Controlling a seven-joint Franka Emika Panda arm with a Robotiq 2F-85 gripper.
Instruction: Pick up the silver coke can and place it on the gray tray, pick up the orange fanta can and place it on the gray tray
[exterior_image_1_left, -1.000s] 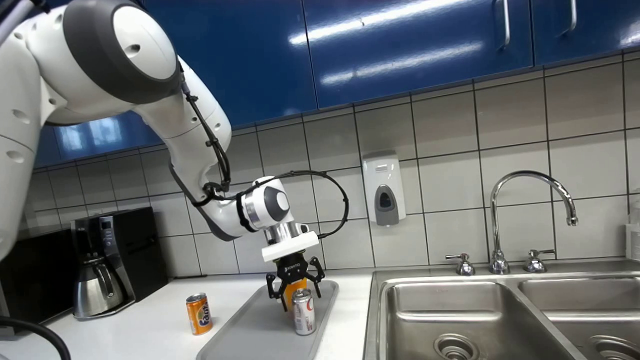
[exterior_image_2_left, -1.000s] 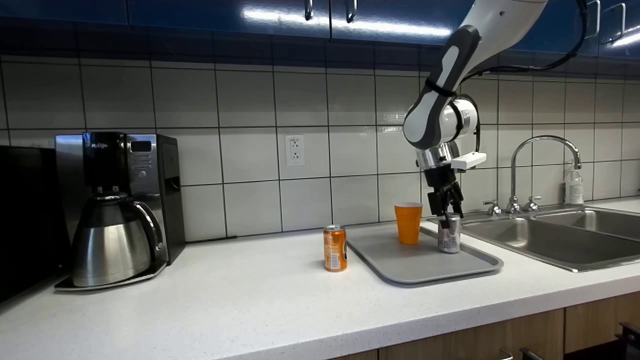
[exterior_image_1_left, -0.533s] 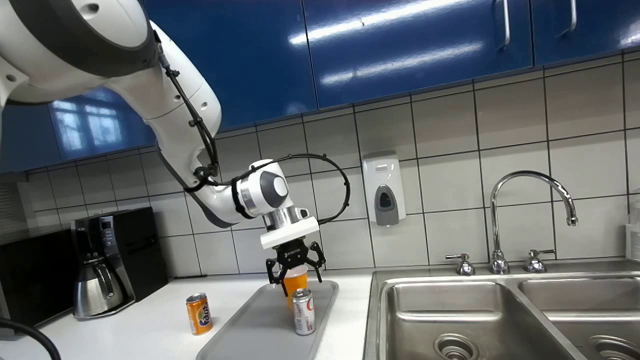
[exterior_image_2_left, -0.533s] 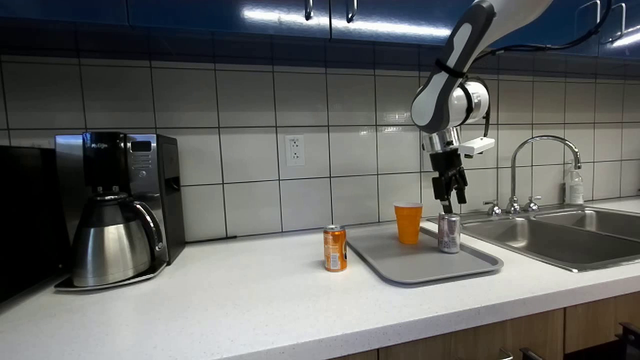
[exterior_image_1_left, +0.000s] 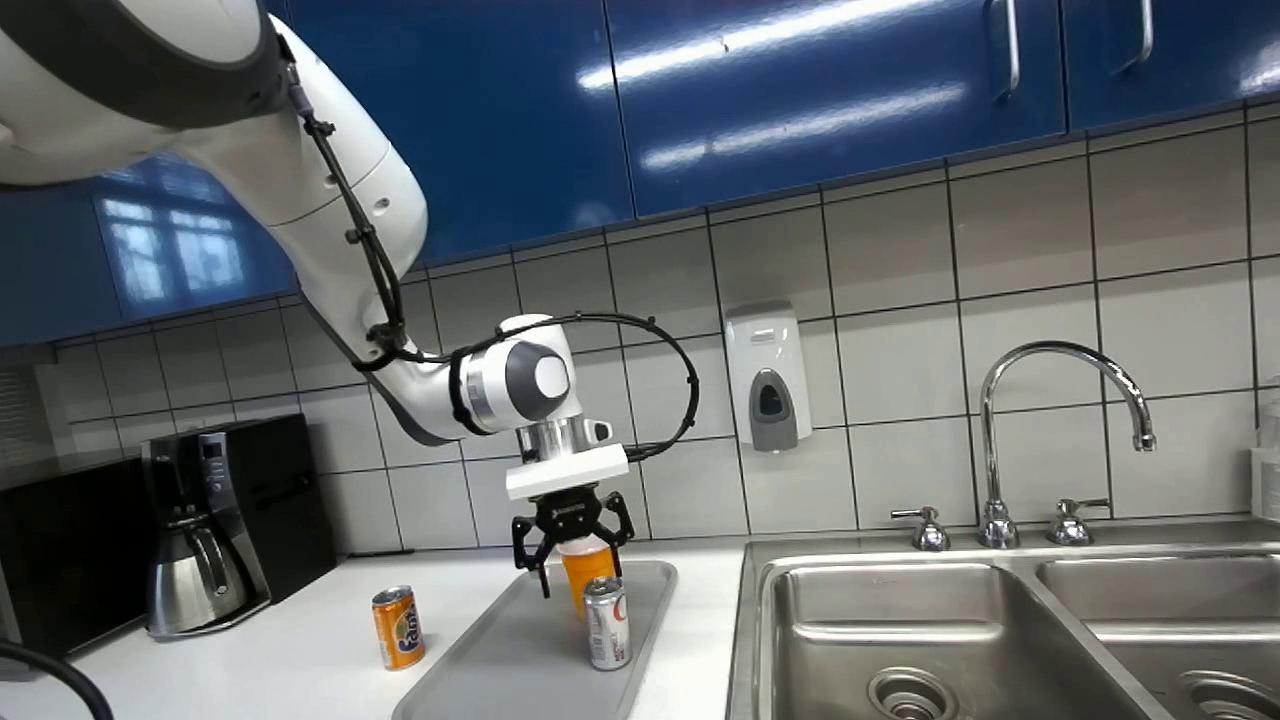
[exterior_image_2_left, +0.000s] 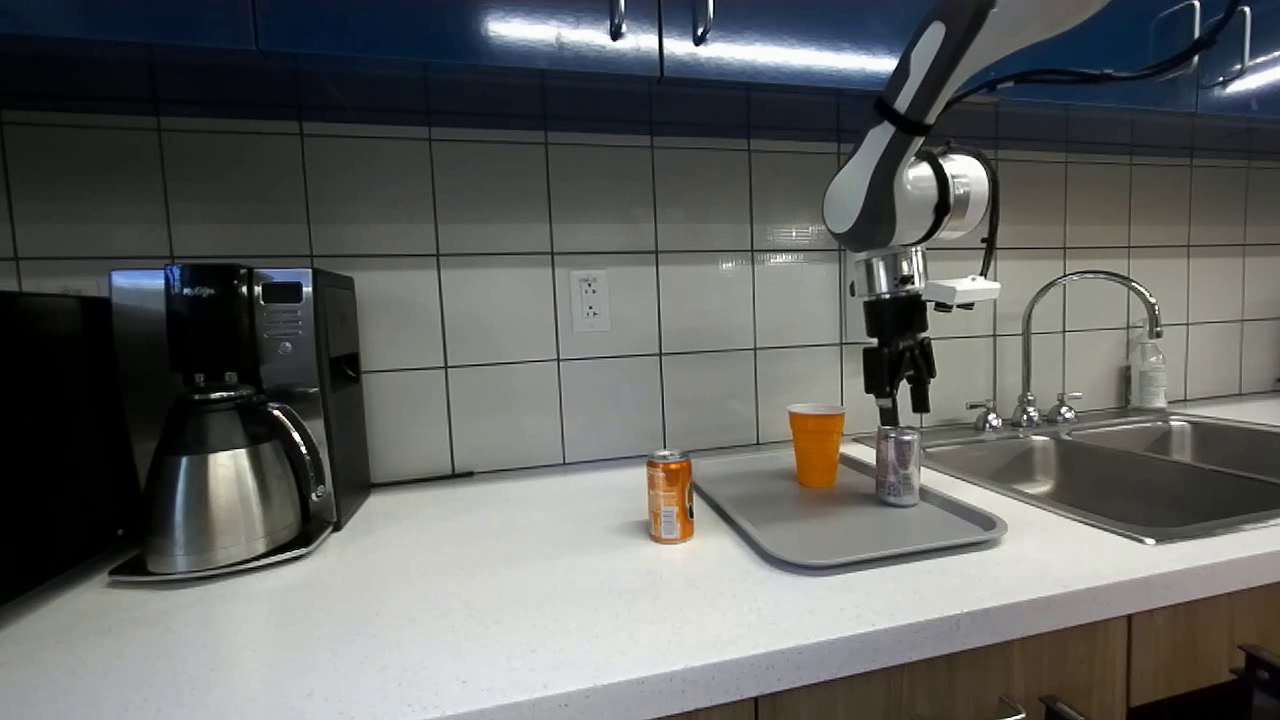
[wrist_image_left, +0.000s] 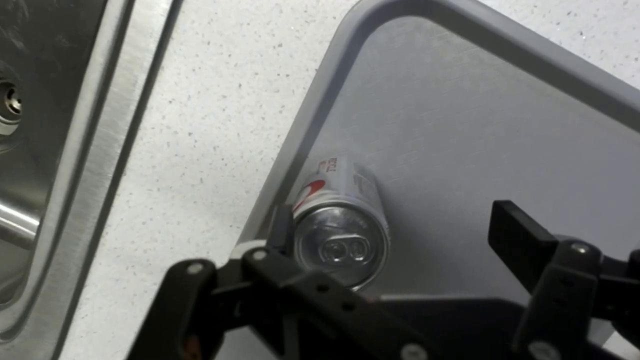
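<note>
The silver coke can stands upright on the gray tray (exterior_image_1_left: 500, 670) in both exterior views (exterior_image_1_left: 609, 630) (exterior_image_2_left: 898, 470). In the wrist view the can's top (wrist_image_left: 342, 245) lies by the left finger, near the tray's rim (wrist_image_left: 305, 115). My gripper (exterior_image_1_left: 581, 578) is open and empty, with its fingertips wide apart. In an exterior view the gripper (exterior_image_2_left: 903, 412) hangs just above the can's top. The orange fanta can stands upright on the white counter beside the tray in both exterior views (exterior_image_1_left: 398, 628) (exterior_image_2_left: 670, 497). It is out of the wrist view.
An orange cup (exterior_image_2_left: 817, 447) with a pale rim stands on the tray beside the silver can, behind the gripper in an exterior view (exterior_image_1_left: 587, 570). The steel sink (exterior_image_2_left: 1050, 480) adjoins the tray's side. A coffee maker (exterior_image_2_left: 240, 420) stands at the counter's other end.
My open gripper has risen from around the silver can's top to above it and become more vertical. The cans, cup and tray have not moved.
</note>
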